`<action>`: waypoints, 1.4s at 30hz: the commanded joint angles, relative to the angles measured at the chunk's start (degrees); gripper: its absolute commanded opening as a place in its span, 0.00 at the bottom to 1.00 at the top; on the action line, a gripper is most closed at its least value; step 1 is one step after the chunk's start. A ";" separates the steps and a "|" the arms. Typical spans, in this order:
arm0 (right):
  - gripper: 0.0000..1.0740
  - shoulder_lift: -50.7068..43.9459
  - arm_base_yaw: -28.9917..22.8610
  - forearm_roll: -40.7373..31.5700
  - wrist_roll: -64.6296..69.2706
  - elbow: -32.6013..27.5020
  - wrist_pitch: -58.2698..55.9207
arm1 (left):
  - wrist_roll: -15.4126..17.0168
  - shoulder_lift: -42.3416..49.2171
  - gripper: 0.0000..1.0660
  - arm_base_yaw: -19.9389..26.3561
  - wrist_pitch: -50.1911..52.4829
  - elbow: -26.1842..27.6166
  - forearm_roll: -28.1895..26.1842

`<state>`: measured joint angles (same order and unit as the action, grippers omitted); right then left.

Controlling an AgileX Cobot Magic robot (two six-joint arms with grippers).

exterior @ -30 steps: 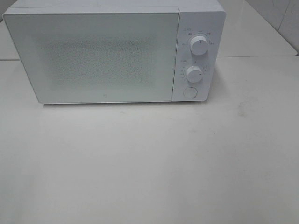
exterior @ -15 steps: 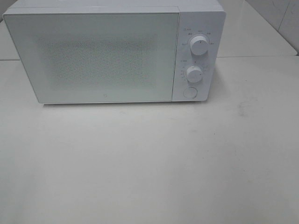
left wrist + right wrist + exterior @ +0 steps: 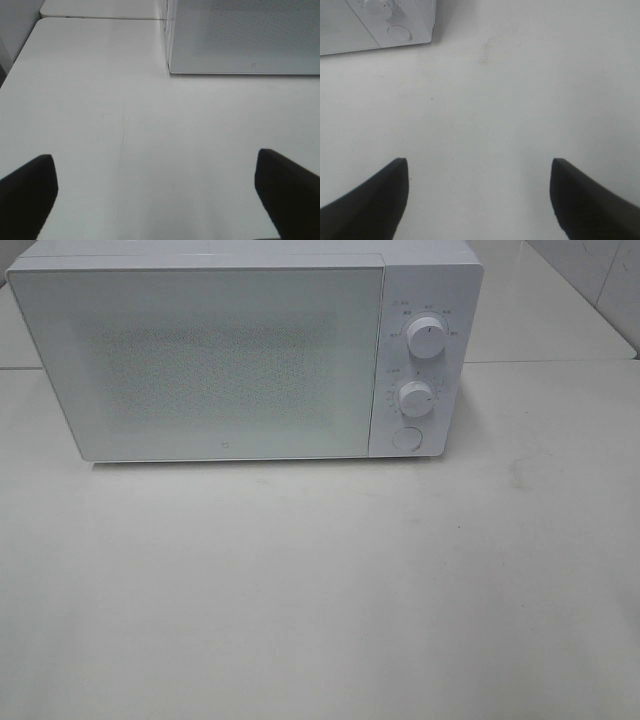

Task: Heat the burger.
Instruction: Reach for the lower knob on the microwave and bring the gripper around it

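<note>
It looks like a test bench got up as a bare kitchen corner, more lab than home. A white microwave oven (image 3: 245, 350) stands at the back of a plain white tabletop (image 3: 320, 590) with its door shut. On its right-hand panel an upper dial (image 3: 427, 338) sits over a lower dial (image 3: 416, 398), with a round button (image 3: 406, 438) beneath them. The surface is made of separate white tables pushed together, and a seam (image 3: 550, 362) runs between them beside the oven. At the far right corner pale wall tiles (image 3: 610, 270) show. Faint scratches (image 3: 122, 130) mark the top.
</note>
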<state>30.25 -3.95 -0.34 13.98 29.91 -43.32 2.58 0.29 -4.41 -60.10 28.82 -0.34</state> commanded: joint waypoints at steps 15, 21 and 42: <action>0.70 10.08 0.46 -0.11 -0.29 0.52 24.06 | 0.23 1.38 0.94 0.11 0.74 -0.17 -0.23; 0.70 12.89 0.46 0.34 -0.29 0.52 29.62 | 0.23 1.38 0.94 0.11 0.74 -0.17 -0.23; 0.70 35.52 0.23 0.34 -0.23 -1.95 52.02 | 0.23 1.38 0.94 0.11 0.74 -0.17 -0.23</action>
<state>63.94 -3.95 -0.34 13.98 29.11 3.90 2.58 0.29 -4.41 -60.10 28.82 -0.34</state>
